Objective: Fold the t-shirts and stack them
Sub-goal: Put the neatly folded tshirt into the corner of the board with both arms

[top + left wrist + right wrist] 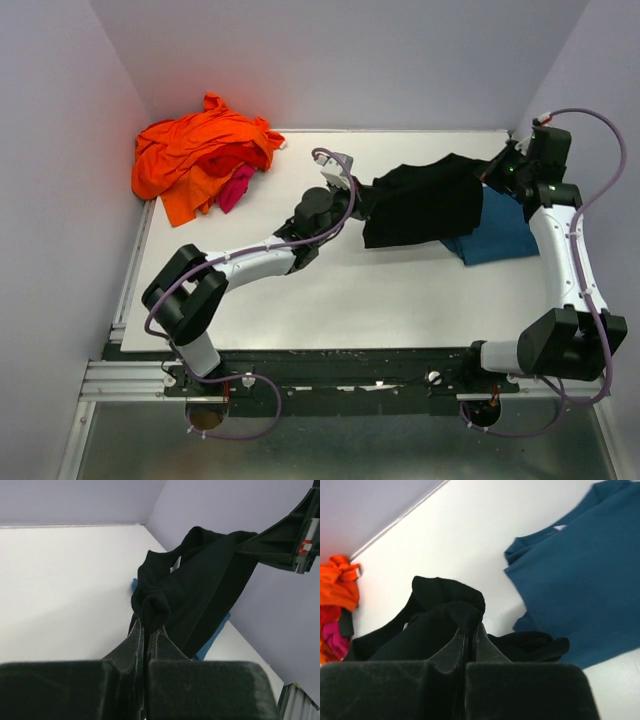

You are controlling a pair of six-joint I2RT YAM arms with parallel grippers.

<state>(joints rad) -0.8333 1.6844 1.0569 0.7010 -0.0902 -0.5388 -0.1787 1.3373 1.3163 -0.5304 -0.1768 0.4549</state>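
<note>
A black t-shirt [425, 203] hangs stretched between my two grippers above the table's right half. My left gripper [362, 200] is shut on its left end, with bunched black cloth [155, 607] pinched at the fingertips. At the back right corner, my right gripper [497, 172] is shut on the other end of the same shirt [445, 620]. Beneath the black shirt a teal-blue t-shirt [500, 232] lies flat on the table, also seen from the right wrist [580, 580]. Orange t-shirts [195, 150] with a magenta-pink one [236, 187] tucked in lie heaped at the back left.
White table surface [330, 300] runs between the arms. Lavender walls [330, 60] close in the back and both sides. The right arm's link [565, 255] stands along the right table edge.
</note>
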